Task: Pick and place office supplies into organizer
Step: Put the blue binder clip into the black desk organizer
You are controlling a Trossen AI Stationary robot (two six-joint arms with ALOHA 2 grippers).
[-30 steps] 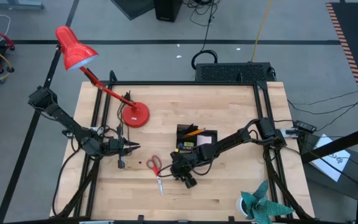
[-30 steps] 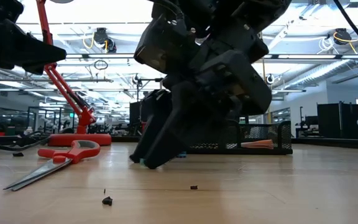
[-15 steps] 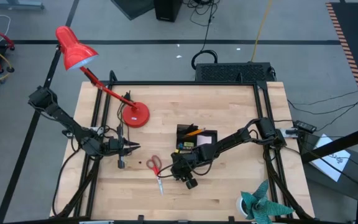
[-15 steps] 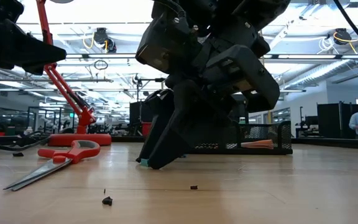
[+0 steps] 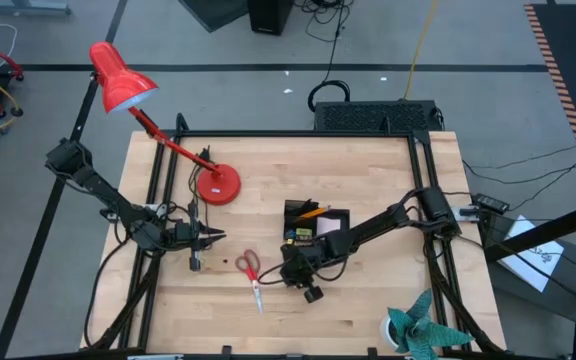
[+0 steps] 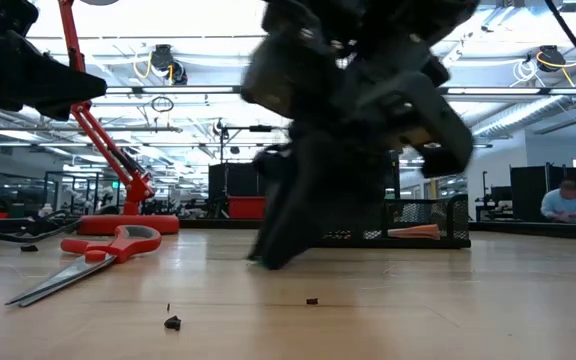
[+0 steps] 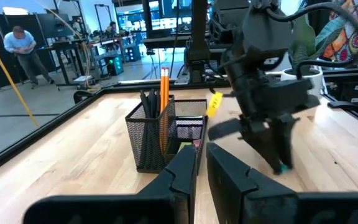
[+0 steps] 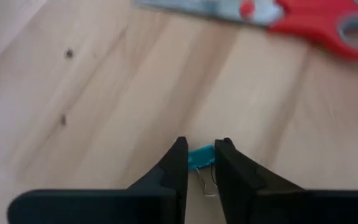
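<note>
**Right fingers close on the clip beside the organizer**

While the left gripper (image 5: 214, 235) waits well off to the organizer's far side, its fingers pressed nearly together on nothing, the right gripper (image 8: 199, 163) has drawn its fingers in over the last second. They now pinch a small teal clip (image 8: 200, 157) that lay on the worktop (image 5: 368, 310), just in front of the organizer (image 5: 316, 222) and between it and the scissors (image 5: 251, 272). The arm has also shifted a little toward the organizer. This looks like a grasp just made; the clip is just starting to lift, so the carry and drop into the organizer are still to come.

The organizer already holds dark pens (image 7: 148, 102) and orange pencils (image 7: 165, 87) standing in its mesh cup, with a yellow piece (image 7: 215, 102) beside it. The scissors remain on the worktop, outside the organizer.

From the low view the right arm is blurred and hides the clip. From above, the gripper covers it entirely. Only the clip's teal body and a bit of wire loop show between the fingers, so how firmly it is caught cannot be told. Which organizer compartments are free is unclear.
</note>
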